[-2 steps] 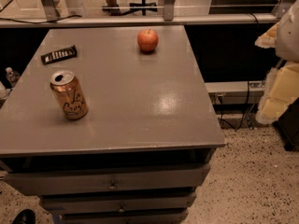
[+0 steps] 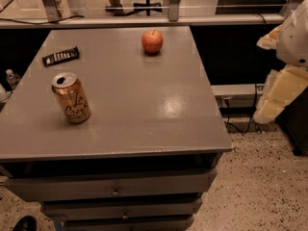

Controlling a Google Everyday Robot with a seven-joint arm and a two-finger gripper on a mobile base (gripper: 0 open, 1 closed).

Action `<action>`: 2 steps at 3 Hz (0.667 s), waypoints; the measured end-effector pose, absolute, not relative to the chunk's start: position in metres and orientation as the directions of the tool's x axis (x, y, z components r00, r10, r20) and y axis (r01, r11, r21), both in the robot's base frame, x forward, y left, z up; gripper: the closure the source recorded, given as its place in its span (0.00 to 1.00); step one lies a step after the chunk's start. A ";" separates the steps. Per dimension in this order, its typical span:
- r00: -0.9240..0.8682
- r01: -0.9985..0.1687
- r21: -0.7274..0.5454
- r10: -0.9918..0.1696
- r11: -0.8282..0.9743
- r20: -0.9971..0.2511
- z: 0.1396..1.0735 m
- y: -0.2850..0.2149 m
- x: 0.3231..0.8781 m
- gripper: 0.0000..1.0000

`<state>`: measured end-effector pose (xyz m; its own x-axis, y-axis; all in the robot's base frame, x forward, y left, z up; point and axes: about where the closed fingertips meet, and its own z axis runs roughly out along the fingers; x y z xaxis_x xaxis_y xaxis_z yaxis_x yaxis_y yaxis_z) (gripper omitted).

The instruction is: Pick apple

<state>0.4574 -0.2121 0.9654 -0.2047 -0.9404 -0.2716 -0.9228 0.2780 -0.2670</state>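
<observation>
The apple (image 2: 152, 41) is small, round and red-orange with a dimpled stem top. It sits on the far middle of the grey table (image 2: 144, 109). My gripper (image 2: 280, 94) is the white and yellowish part at the right edge of the camera view. It hangs beside the table's right side, off the tabletop, well to the right of the apple and nearer to me. It holds nothing that I can see.
An orange-copper drink can (image 2: 71, 98) with script lettering stands at the table's left front. A dark flat bar (image 2: 60, 56) lies at the far left. Drawers (image 2: 115, 191) are under the tabletop. A railing (image 2: 144, 19) runs behind the table. Speckled floor and cables lie to the right.
</observation>
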 end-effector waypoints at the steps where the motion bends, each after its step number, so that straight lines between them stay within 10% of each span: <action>1: -0.191 -0.902 -0.291 -0.900 0.318 -0.392 0.944 -0.204 0.504 0.00; 2: -0.175 -0.882 -0.299 -0.843 0.364 -0.509 0.930 -0.185 0.557 0.00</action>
